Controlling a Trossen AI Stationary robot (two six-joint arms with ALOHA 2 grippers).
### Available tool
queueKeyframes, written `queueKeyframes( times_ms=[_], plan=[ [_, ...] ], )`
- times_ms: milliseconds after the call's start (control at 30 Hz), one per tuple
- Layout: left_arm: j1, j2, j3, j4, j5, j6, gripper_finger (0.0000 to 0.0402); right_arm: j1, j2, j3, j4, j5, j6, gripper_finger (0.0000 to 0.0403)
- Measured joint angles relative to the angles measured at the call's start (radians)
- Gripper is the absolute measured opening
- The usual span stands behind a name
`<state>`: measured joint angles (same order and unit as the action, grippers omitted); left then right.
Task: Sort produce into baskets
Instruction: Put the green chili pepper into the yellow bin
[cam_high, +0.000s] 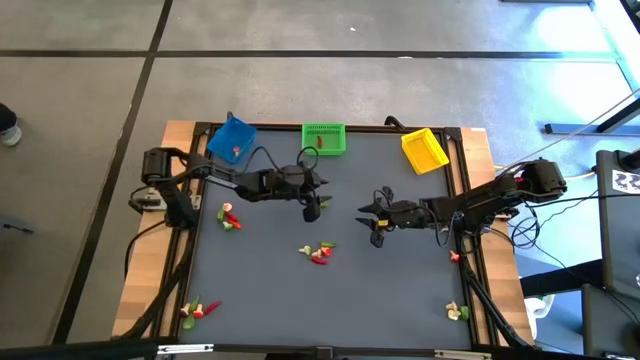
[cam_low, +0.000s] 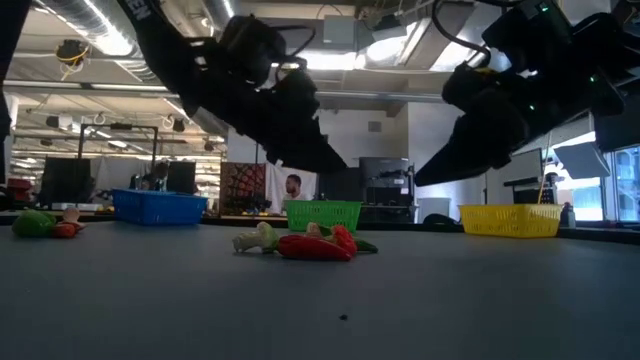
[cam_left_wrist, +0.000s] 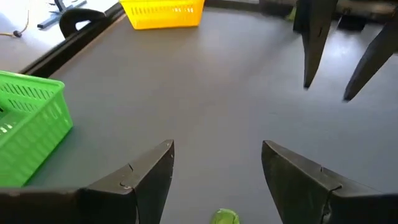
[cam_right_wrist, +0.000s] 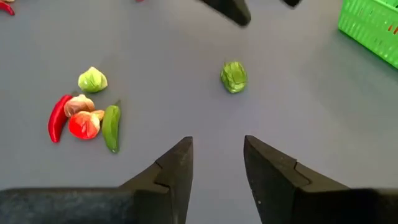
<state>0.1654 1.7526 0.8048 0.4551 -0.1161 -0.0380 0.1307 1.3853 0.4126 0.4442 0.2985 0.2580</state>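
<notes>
Here, your left gripper (cam_high: 314, 207) hangs over the mat (cam_high: 340, 290) near the table's middle, its fingers (cam_left_wrist: 152, 171) spread apart with nothing between them. A small green ball (cam_right_wrist: 234, 76) of produce lies on the mat right below it; in the left wrist view you see only its top edge (cam_left_wrist: 224, 217) between the fingers. The right gripper (cam_high: 374, 222) sits just to the 3 o'clock side of the left one, fingers (cam_right_wrist: 176, 163) parted with a gap between them, empty, and aimed at that same green ball.

Along the table's 12 o'clock edge you have three baskets: the blue basket (cam_high: 232, 141) toward 11 o'clock, the green basket (cam_high: 324, 138) at 12, and the yellow basket (cam_high: 424, 150) toward 1 o'clock.

Most of the rest of the produce lies in small heaps. The middle heap (cam_high: 318, 252) sits at 6 o'clock from the grippers: a red chilli (cam_right_wrist: 57, 117), a red piece (cam_right_wrist: 83, 125), a green pepper (cam_right_wrist: 111, 127) and a pale green ball (cam_right_wrist: 92, 80). Another heap (cam_high: 230, 216) lies at 9 o'clock, one (cam_high: 198, 310) near the 7 o'clock corner, and one (cam_high: 457, 312) near the 5 o'clock corner.
</notes>
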Motion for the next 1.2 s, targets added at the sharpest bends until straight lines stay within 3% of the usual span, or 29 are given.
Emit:
queueKeyframes(
  times_ms=[200,400,967,1200],
  plan=[
    [0.001,0.062,0.025,-0.007,0.003,0.071,0.0237,0.0,0.0,0.0,0.0,-0.002,0.002,0.0215],
    [0.001,0.072,0.038,-0.169,0.038,0.108,0.0237,0.0,0.0,0.0,-0.026,-0.021,0.002,0.0257],
    [0.035,0.104,0.039,-0.231,0.039,0.119,0.0235,0.0,0.0,0.0,-0.034,-0.022,-0.001,0.0264],
    [0.047,0.126,0.04,-0.228,0.105,0.15,0.0181,0.0,0.0,0.0,-0.046,-0.022,-0.001,0.0264]
  ],
)
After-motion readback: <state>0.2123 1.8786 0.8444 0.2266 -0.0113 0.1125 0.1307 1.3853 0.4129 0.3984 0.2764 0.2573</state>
